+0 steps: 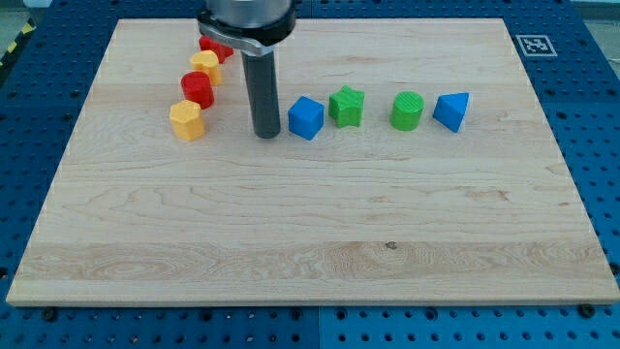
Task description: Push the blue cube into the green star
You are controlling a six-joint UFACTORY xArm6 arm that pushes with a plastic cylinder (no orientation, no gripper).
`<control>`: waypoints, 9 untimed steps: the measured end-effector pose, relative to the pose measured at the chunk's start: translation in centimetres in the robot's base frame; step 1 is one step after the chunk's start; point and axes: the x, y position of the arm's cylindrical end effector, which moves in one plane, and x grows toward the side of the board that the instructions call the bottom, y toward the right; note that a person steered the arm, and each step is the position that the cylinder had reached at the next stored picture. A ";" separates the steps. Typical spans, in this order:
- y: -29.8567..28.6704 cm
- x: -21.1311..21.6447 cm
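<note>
The counter (pixel 310 242) is a pale wooden board with visible grain, lying on a blue perforated bench (pixel 581 116). A black-and-white square marker (pixel 530 44) sits on the bench at the board's 1 o'clock corner, and a yellow-black striped strip (pixel 15 48) shows at the view's far left edge.

My tip (pixel 266 134) rests on the counter at the end of the dark rod (pixel 263 92), which drops from a round dark mount (pixel 246 21) at 12 o'clock. There are no jaws on this arm, only the rod, so nothing is open or clamped.

The blue cube (pixel 306 117) lies just beside my tip, at its 3 o'clock, with a narrow gap showing between them. The green star (pixel 347 106) sits just past the cube at the cube's 3 o'clock, slightly toward the view's top, close but apart. Nothing stands between cube and star.

Farther along the same line come a green cylinder (pixel 408 111) and then a blue triangular block (pixel 452 111).

At my tip's 9 to 11 o'clock a string of four blocks runs up toward the mount: a yellow block (pixel 187 120), a red block (pixel 198 89), a second yellow block (pixel 205 66), and a second red block (pixel 214 47) partly hidden by the mount.
</note>
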 end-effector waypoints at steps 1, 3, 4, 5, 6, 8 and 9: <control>2.9 -1.5; 6.4 -3.7; 8.4 -3.8; 10.7 -3.8; 13.4 -3.8; 17.9 -3.8; 19.3 -3.8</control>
